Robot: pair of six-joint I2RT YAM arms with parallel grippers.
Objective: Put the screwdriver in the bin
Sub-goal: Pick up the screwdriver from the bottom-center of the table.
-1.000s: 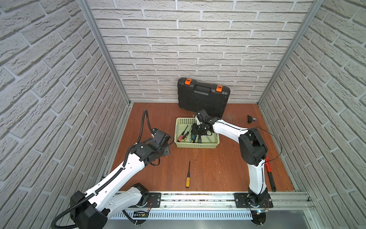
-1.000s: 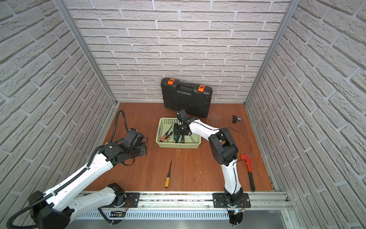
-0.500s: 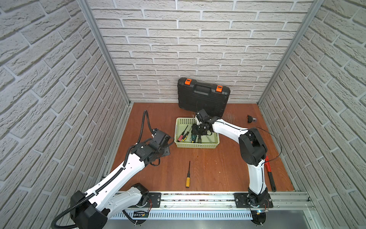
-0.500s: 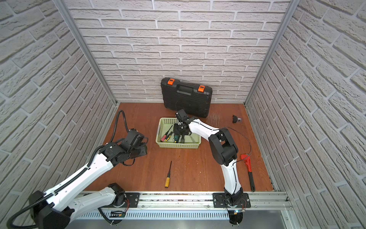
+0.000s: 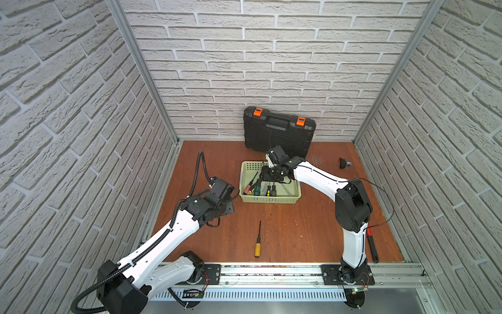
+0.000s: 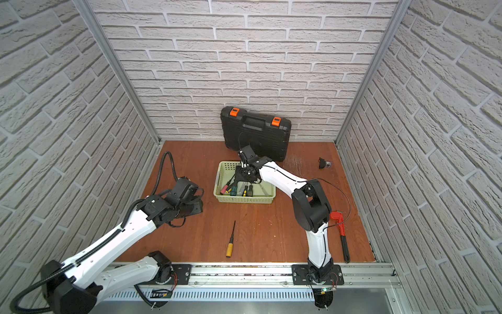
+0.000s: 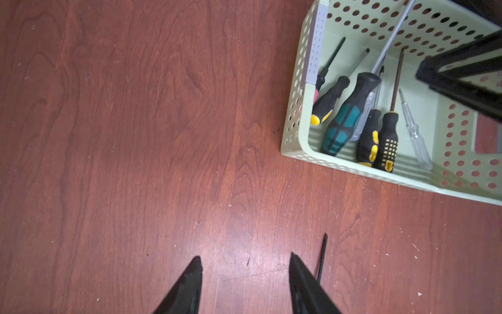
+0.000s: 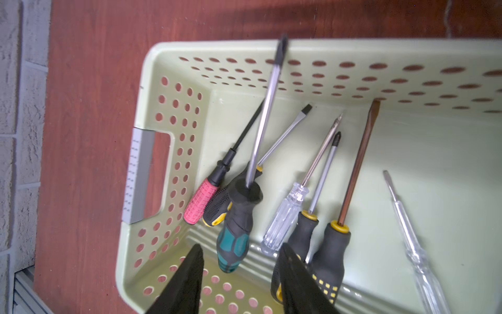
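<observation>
Right tool [image 8: 241,248]: released. The fingers [image 8: 187,277] stand apart over the front left part of the bin [image 5: 269,199], with a gap on each side of the handle below them.
Teal-handled screwdriver [image 8: 239,225]: inside the bin, handle end between the right tool's fingers but touched by neither. The shaft slants up and its tip reaches the rim of the back wall.
Yellow-handled screwdriver [image 5: 258,240]: outside the bin, flat on the tabletop [image 5: 298,233] near the middle of the front edge. The handle points to the front edge and the black shaft points toward the bin – well apart from it.
Left tool [image 7: 244,257]: released, fingers spread with nothing between them. It hangs over bare tabletop off the bin's front left corner, and the yellow-handled screwdriver's tip shows just beside one finger in the left wrist view.
Bin: pale green, perforated walls. It sits mid-tabletop toward the back edge, just in front of the toolcase [image 5: 279,133].
Other bin contents: pink-handled screwdriver [image 8: 201,204] against the left wall, clear-handled screwdriver [image 8: 285,217], three black-and-yellow screwdrivers [image 8: 331,250] and a clear tester screwdriver [image 8: 410,231]. All lie with handles toward the front wall.
Toolcase: black with orange latches, upright at the back edge against the wall.
Pipe wrench [image 6: 342,236]: red and black, along the right edge near the front right corner.
Small black part [image 5: 343,163]: near the back right corner, too small to identify.
</observation>
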